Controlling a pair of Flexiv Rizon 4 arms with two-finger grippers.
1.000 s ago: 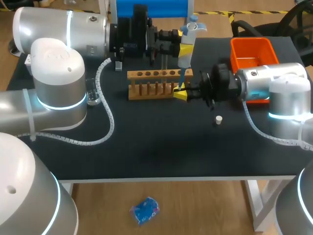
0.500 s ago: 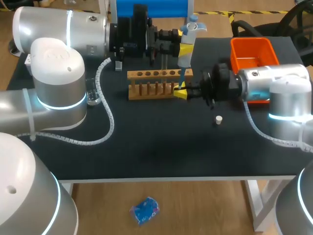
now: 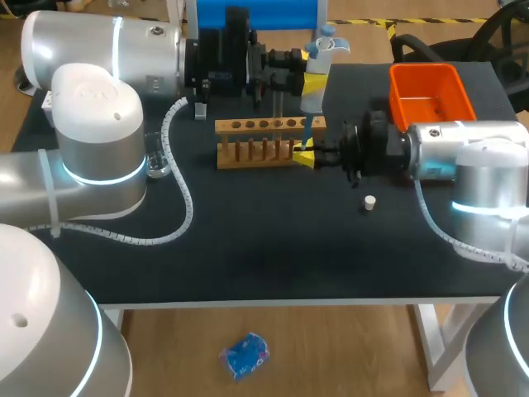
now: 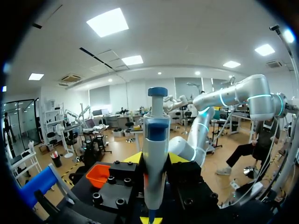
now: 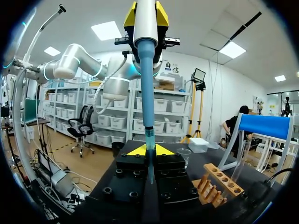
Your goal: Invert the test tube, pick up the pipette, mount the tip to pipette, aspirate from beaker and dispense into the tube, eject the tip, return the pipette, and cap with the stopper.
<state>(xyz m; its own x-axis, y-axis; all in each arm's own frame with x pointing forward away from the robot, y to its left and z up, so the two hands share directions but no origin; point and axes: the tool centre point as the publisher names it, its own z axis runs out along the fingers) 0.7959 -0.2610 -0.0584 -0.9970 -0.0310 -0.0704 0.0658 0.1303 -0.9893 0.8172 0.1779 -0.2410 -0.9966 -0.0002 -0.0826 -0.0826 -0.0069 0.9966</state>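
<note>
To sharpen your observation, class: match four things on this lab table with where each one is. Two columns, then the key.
1. blue-and-white plastic pipette
2. small white cylindrical stopper
3. orange plastic bin
4. clear glass beaker

A. left of the wooden test-tube rack
B. at the back right of the black table
C. held upright in the left gripper
D. lying alone, right of centre

Pairs: 1-C, 2-D, 3-B, 4-A.

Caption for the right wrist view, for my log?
Left gripper holds the pipette upright, its blue tip pointing down at the right gripper, beside the wooden rack.
</note>
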